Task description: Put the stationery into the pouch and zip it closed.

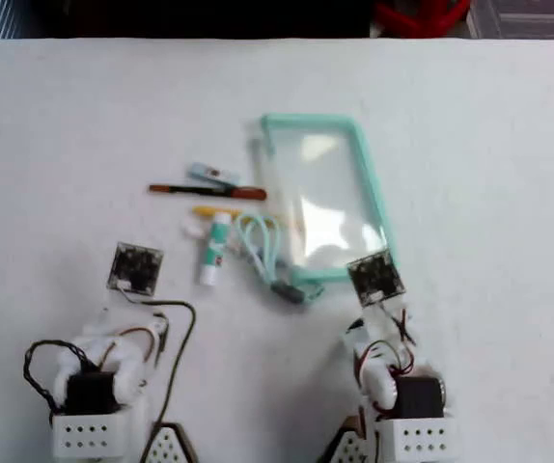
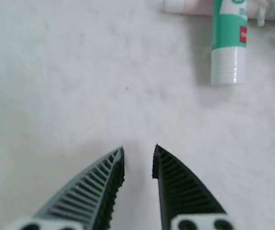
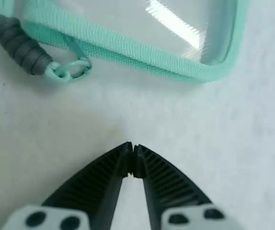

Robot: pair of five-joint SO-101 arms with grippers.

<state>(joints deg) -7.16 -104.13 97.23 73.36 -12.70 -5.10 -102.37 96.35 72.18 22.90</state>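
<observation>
right tool (image 3: 132,160) pressed together (beside pouch (image 3: 128,50)) | left tool (image 2: 138,159) slightly spread, near glue stick (image 2: 228,43)

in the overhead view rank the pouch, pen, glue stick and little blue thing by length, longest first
1. pouch
2. pen, thin but long
3. glue stick, shorter though thicker
4. little blue thing
All lie flat on the table, so nearness hardly skews this.

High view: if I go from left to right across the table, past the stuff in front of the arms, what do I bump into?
glue stick → mint cord loop → clear pouch
</observation>
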